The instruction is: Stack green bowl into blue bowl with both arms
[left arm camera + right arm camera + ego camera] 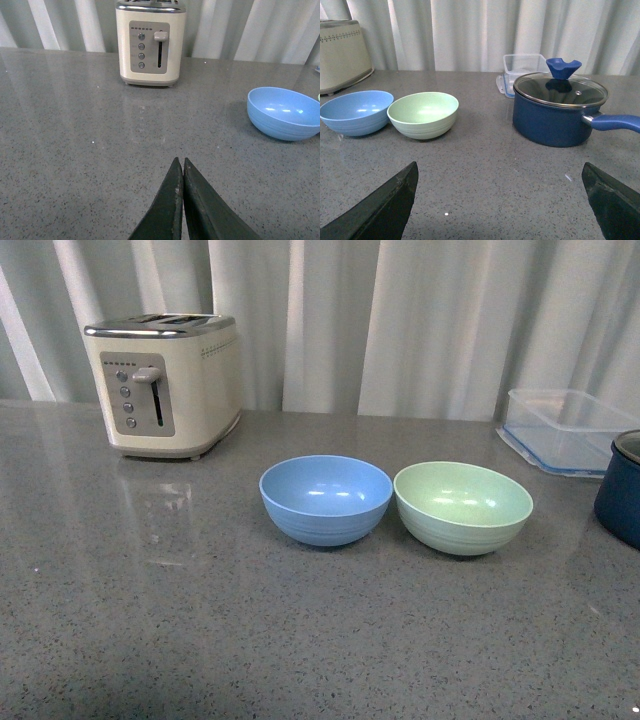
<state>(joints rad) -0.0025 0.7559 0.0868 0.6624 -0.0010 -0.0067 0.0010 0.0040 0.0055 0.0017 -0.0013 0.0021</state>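
Observation:
The pale green bowl (463,507) stands upright and empty on the grey counter, right beside the light blue bowl (325,499), which is to its left and also empty. Neither arm shows in the front view. In the left wrist view my left gripper (180,161) is shut and empty, low over the counter, with the blue bowl (284,112) far off to one side. In the right wrist view my right gripper (500,167) is wide open and empty, well short of the green bowl (423,114) and blue bowl (356,112).
A cream toaster (165,385) stands at the back left. A clear blue-rimmed container (565,428) sits at the back right. A dark navy pot (557,109) with a glass lid and long handle stands right of the green bowl, near the right gripper.

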